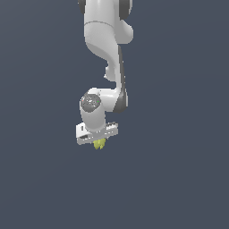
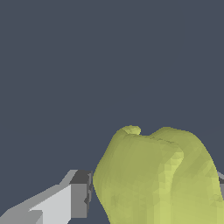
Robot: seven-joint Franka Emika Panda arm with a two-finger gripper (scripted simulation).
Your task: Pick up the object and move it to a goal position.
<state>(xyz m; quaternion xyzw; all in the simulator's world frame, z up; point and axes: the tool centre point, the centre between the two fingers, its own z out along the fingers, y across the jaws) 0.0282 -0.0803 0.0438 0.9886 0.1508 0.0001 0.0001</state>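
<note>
The object (image 1: 99, 144) is a small yellow-green lumpy item poking out just below the white gripper (image 1: 99, 142) in the exterior view. Most of it is hidden behind the hand there. In the wrist view the object (image 2: 153, 179) fills the space between the two fingers, its lobes bulging up. One grey-tipped finger (image 2: 78, 194) presses against its side, and a sliver of the other finger (image 2: 221, 183) shows at the picture's edge. The gripper (image 2: 151, 192) is shut on the object.
The white arm (image 1: 105, 53) reaches down from the top of the exterior view. A plain dark grey surface (image 1: 179, 179) lies all around it, with nothing else in sight.
</note>
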